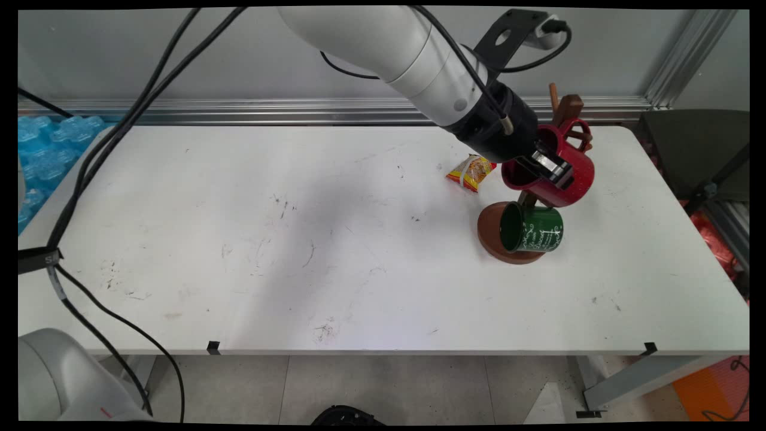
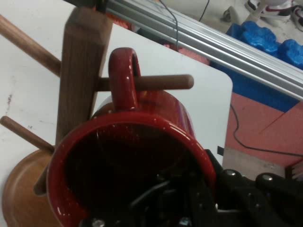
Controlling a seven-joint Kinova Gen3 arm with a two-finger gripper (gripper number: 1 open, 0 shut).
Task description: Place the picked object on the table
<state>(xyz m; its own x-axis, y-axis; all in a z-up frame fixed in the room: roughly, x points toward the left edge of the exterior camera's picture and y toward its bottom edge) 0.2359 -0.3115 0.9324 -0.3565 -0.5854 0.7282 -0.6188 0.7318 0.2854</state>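
Two mugs, one wooden mug tree (image 1: 508, 242), one snack packet (image 1: 470, 172). Nearest: green mug (image 1: 531, 228) hanging low on tree. Above it, gripper (image 1: 547, 164) clamped on red mug (image 1: 559, 173) rim. Hand view alone shows red mug's handle (image 2: 124, 75) looped over peg (image 2: 163, 82).

2 mugs: 1 red (image 1: 559, 173), 1 green (image 1: 532, 228); 1 wooden mug tree (image 1: 505, 239), 1 snack pkt (image 1: 470, 172)
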